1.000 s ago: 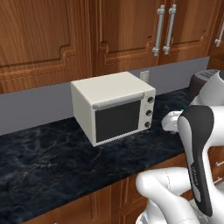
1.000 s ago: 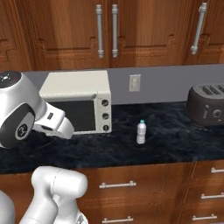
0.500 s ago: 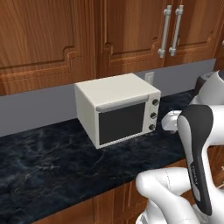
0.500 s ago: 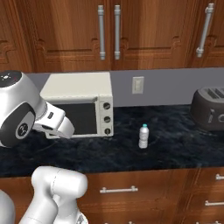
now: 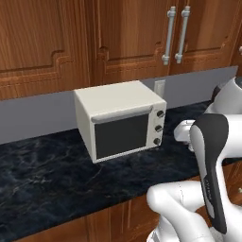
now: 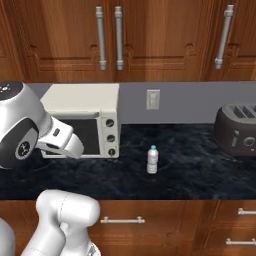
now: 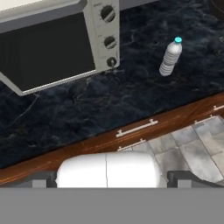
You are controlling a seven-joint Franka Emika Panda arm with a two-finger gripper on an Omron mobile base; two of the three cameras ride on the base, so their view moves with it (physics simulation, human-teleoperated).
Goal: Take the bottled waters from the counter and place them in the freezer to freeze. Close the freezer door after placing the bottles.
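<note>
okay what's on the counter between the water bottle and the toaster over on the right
Nothing. In the right base view, the stretch of counter between the bottled water and the toaster is bare black marble.

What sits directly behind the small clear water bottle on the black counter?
Behind the small clear water bottle lies bare black marble counter, then grey wall with a white outlet plate. The counter right at its foot is covered by the bottle.

Glossy white arm (image 5: 210, 156) of rounded segments, black panel along one link, dark grey round joint cap.
</note>
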